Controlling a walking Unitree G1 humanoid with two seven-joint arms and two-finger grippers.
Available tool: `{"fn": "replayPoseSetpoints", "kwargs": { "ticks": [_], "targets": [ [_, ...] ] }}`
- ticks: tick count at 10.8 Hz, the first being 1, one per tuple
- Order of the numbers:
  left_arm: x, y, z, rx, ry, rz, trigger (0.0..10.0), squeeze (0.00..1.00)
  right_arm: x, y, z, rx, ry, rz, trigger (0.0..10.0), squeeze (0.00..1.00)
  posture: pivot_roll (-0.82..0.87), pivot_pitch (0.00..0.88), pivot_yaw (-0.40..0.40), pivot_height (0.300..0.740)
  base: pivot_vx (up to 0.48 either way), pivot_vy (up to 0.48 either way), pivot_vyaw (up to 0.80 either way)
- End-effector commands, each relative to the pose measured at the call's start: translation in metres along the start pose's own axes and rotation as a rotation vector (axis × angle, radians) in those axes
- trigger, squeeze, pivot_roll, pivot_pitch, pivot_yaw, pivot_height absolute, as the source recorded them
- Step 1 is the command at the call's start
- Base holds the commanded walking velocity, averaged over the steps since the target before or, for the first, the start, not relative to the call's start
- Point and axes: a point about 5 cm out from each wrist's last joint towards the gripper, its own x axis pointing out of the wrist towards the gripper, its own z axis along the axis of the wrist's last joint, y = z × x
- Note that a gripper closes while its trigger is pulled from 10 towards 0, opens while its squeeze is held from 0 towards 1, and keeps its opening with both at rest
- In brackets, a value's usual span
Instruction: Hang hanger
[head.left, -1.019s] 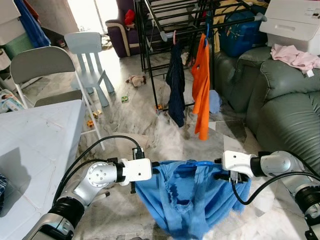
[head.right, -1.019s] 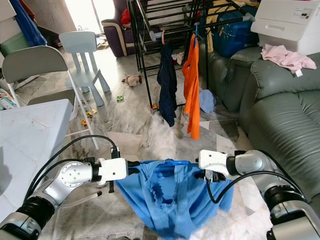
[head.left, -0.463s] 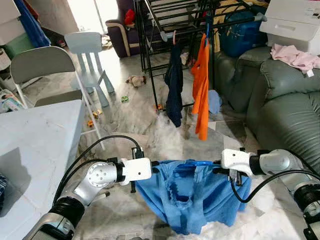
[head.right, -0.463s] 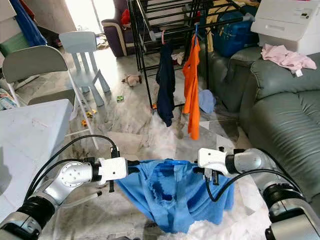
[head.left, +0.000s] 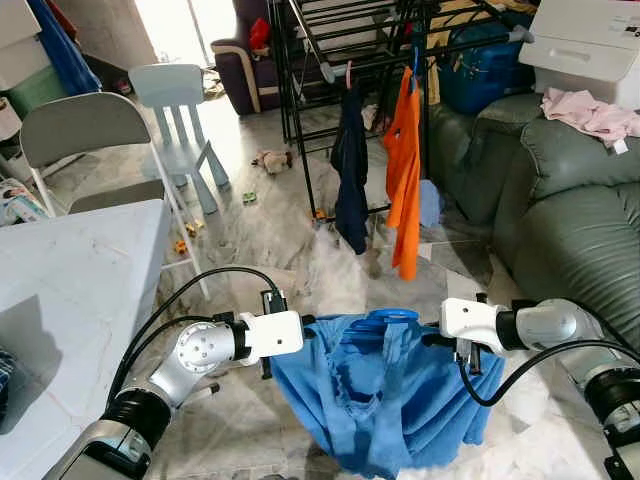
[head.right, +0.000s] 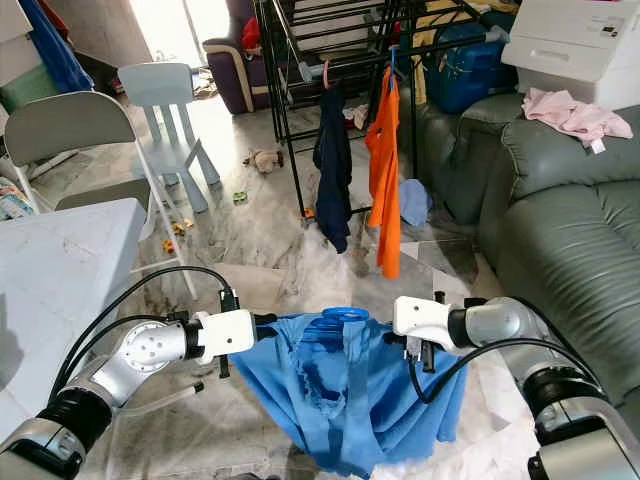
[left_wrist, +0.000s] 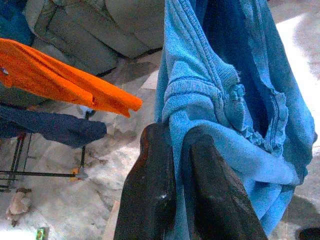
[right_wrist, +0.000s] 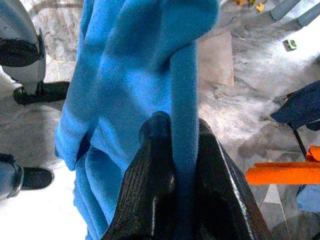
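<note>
filling the right side of the head views from about 2 to 4 o'clock, a grey-green leather sofa carries a pink garment on its backrest, with a white box-like appliance above it at 1 o'clock. at 8 to 9 o'clock lies the corner of a pale table, and behind it, toward 10 o'clock, a grey folding chair and a small light-blue child's chair. the marble floor runs between them. at 12 o'clock stands a black drying rack, from which a navy garment and an orange garment hang side by side (each on its own hanger hook). a small toy lies on the floor at 11 o'clock.

at 6 o'clock, low and central, a blue shirt droops between the two silver arms. the blue hanger shows only as a loop at the top middle of the shirt, at the collar; the rest is hidden in the cloth.

the left gripper is at 7 o'clock, its two black fingers pressed together on a folded edge of the shirt's left shoulder. the right gripper is at 5 o'clock, its fingers likewise closed, pinching a narrow strip of the blue cloth at the right shoulder. the robot's own black feet show below the hanging cloth in the right wrist view.
</note>
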Motion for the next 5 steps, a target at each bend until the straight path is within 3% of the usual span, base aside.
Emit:
{"fn": "replayPoseSetpoints", "kwargs": {
  "ticks": [1, 2, 3, 5],
  "targets": [
    [-0.0052, 0.0132, -0.0050, 0.004, 0.035, 0.092, 0.0, 0.00, 0.0002, -0.0056, 0.0069, -0.004, -0.041, -0.023, 0.0, 0.00, -0.13, 0.000, 0.120, 0.740, 0.000, 0.000, 0.00],
    [-0.0051, 0.0140, -0.0071, -0.011, 0.044, 0.110, 10.0, 0.00, 0.0010, -0.0056, 0.0077, -0.003, -0.046, -0.026, 0.0, 0.00, -0.13, 0.000, 0.119, 0.740, 0.000, 0.000, 0.00],
    [-0.0079, 0.0112, -0.0109, 0.141, 0.101, 0.073, 10.0, 1.00, 0.0013, -0.0061, 0.0071, -0.009, -0.034, -0.036, 0.0, 0.00, -0.13, 0.000, 0.119, 0.740, 0.000, 0.000, 0.00],
    [-0.0067, 0.0104, -0.0072, 0.209, 0.082, 0.083, 10.0, 1.00, 0.0022, -0.0118, 0.0025, -0.001, 0.031, -0.111, 0.0, 0.00, -0.13, 0.000, 0.116, 0.740, 0.000, 0.000, 0.00]
  ]
}}
